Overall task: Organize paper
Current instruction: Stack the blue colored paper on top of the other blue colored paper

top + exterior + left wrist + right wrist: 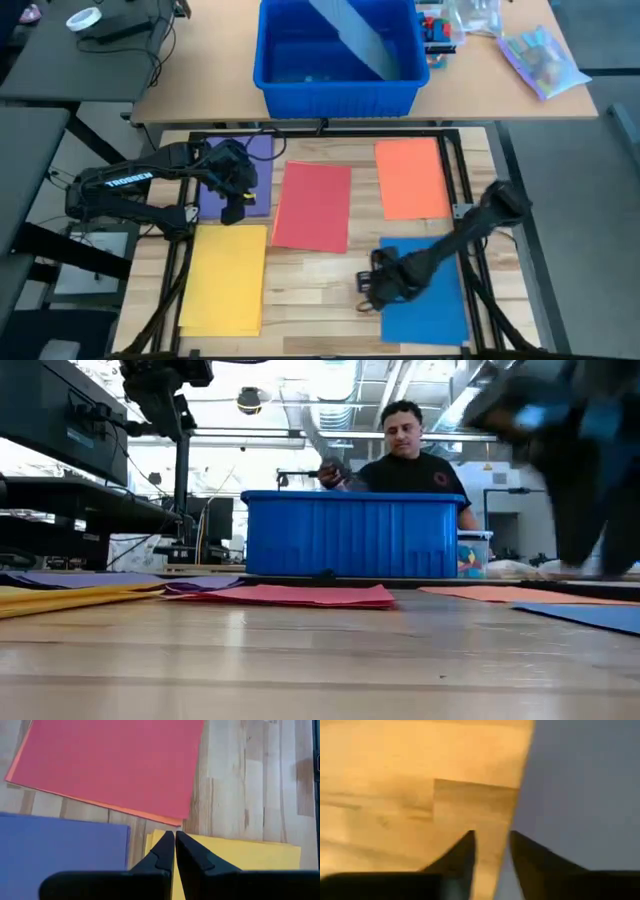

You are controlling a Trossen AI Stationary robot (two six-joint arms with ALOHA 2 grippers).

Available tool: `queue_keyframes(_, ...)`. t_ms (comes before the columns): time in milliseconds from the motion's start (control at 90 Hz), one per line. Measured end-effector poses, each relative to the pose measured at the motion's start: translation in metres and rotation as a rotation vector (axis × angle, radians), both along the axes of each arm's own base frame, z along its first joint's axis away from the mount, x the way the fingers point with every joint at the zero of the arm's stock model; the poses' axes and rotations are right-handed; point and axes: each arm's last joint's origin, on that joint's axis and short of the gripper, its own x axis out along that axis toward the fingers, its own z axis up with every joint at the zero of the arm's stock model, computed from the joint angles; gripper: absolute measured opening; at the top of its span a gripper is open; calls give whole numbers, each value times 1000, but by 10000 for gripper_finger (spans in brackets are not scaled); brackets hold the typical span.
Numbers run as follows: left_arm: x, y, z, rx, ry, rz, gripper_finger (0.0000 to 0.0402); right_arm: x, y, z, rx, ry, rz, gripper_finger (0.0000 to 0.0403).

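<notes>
Paper lies spread over the wooden table [320, 275] in 5 colours: a purple sheet [243, 180] at the far left, a yellow sheet [225, 278] in front of it, a red sheet [312, 205] in the middle, an orange sheet [411, 178] at the far right and a blue sheet [425, 295] at the near right. All 5 lie flat; the yellow one looks like more than 1 sheet stacked, with edges showing beneath.

From above, the left gripper [233, 212] hangs over the near edge of the purple sheet, just beside the red one. Its wrist camera shows its fingers [165, 851] pressed together with nothing between them, pointing at the bare wood where the purple, red and yellow corners come near each other.

The right gripper [368, 296] sits low at the left edge of the blue sheet. Its 2 fingers [462, 855] stand a narrow gap apart, straddling that edge, 1 over wood and 1 over blue.

Beyond the table, a big blue bin [338, 55] stands on a second table, and a person [408, 455] sits behind it.
</notes>
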Motion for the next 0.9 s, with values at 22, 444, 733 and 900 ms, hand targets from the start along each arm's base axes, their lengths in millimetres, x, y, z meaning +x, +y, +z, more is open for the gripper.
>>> queue_keyframes(22, 0, 0, 0, -1, 3, 0, 0, 5, 0, -3, 6, -14, 10, 30)
queue_keyframes(444, -3, -1, -2, -7, 32, -3, 0, 7, 0, -22, 35, 89, 46, 1)
queue_keyframes(733, -3, -1, -2, -3, 31, -9, 0, -12, 15, -23, 49, 195, 63, 0)
queue_keyframes(900, -3, -1, -2, -3, 30, -9, 0, -17, 19, -23, 45, 209, 41, 0)
